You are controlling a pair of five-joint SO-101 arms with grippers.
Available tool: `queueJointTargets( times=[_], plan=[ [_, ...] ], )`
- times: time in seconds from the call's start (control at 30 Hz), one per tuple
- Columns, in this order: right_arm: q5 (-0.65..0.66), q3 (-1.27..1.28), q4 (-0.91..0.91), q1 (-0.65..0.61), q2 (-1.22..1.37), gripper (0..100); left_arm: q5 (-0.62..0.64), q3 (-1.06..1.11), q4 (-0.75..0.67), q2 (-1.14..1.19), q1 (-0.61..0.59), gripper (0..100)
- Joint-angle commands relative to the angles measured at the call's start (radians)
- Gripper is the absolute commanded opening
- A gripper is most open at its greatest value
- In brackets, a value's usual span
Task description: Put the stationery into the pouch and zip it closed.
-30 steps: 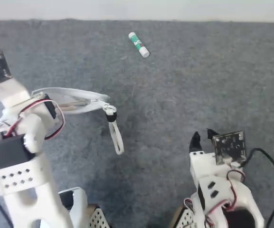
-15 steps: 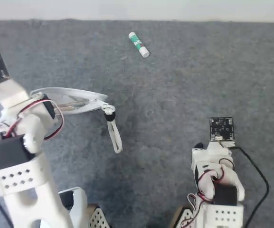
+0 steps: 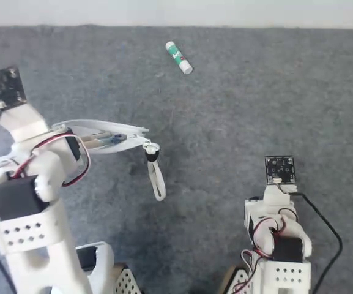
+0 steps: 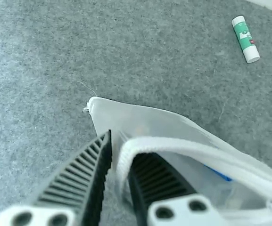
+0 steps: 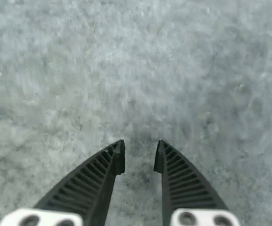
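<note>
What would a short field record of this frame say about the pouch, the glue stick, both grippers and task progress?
pouch: unzipped, something blue inside
left gripper: shut on the pouch's rim, one finger inside the opening
glue stick: lying on the grey mat at the far side, apart from the pouch
right gripper: slightly open, holding nothing, over bare mat
progress: glue stick not yet in; zip not yet closed

Left arm (image 3: pixel 35 177): reached forward, left fingers (image 4: pixel 86 174) clamped on pouch (image 4: pixel 150 122) rim. Right arm (image 3: pixel 277 233): folded near base, right fingers (image 5: pixel 98 179) slightly parted, aimed downward.
</note>
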Motion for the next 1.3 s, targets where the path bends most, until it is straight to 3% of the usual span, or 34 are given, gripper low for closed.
queueJointTargets(
  times=[0.0, 0.73, 0.83, 1.0, 1.07, 1.27],
  plan=[
    [-0.002, 0.021, 0.03, 0.012, -0.021, 10.9, -0.009, -0.016, 0.015, -0.003, 0.003, 1],
    [-0.002, 0.021, 0.041, 0.007, -0.021, 10.9, -0.012, 0.188, -0.058, -0.002, 0.011, 1],
    [-0.003, 0.021, 0.041, 0.01, -0.021, 10.9, 0.005, 0.312, -0.203, 0.0, 0.012, 1],
    [-0.002, 0.021, 0.041, 0.007, -0.021, 10.9, 0.192, 0.559, -0.574, -0.002, 0.012, 1],
    [-0.002, 0.021, 0.041, 0.007, -0.021, 10.9, 0.209, 0.601, -0.678, -0.002, 0.012, 1],
    [-0.003, 0.021, 0.041, 0.007, -0.021, 10.9, 0.201, 0.588, -0.535, 0.003, 0.005, 1]
  ],
)
